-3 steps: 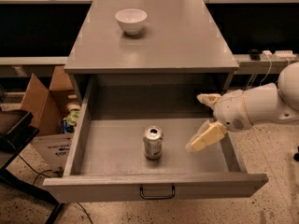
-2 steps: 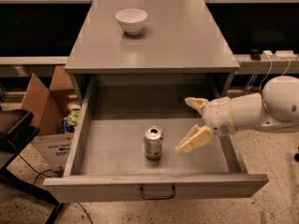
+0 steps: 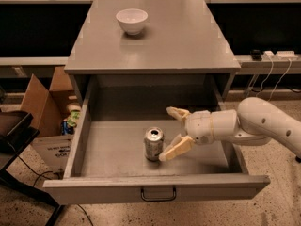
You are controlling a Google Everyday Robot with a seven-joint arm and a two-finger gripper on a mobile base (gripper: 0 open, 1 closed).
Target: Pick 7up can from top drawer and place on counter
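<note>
Below the grey desk the top drawer is seen pulled out, the claw is held inside it with fingers spread wide, and the upright 7up can is found on the drawer floor just left of the lower fingertip.

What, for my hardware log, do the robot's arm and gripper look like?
The arm is a smooth, rounded white shell with small dark dots; no cables show. The gripper, inside the top drawer beside the 7up can, has a white cylindrical body and two tan, tapered fingers.
</note>
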